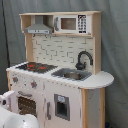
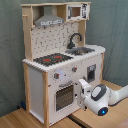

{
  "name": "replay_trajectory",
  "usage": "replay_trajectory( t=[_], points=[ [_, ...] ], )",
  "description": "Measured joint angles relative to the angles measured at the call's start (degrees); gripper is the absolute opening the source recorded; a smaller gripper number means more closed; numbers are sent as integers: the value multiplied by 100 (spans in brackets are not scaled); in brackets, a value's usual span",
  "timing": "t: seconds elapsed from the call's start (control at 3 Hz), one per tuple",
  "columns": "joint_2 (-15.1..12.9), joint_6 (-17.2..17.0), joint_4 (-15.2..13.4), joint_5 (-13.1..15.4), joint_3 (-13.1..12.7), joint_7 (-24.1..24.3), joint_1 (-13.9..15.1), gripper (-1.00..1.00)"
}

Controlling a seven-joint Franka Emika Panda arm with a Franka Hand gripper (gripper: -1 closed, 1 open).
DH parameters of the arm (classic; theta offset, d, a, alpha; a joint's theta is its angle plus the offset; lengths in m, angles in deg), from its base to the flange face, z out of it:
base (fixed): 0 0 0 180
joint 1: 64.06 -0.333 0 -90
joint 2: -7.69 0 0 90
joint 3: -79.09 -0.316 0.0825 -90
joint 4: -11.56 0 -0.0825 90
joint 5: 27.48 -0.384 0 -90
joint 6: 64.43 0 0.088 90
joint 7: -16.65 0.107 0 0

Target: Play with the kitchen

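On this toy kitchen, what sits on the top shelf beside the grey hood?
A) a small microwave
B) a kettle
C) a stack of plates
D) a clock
A: a small microwave with a dark window sits on the top shelf next to the grey hood of the kitchen.
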Motion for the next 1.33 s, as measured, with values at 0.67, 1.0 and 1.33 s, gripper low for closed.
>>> replay_trajectory(
  t=[0.67,1.0,1.33],
  points=[
    [0,-314,-47,34,379,-1043,-680,100],
    [1,-384,-102,79,547,-1652,-952,100],
    [1,-404,-212,186,723,-2281,-1172,100]
  ],
)
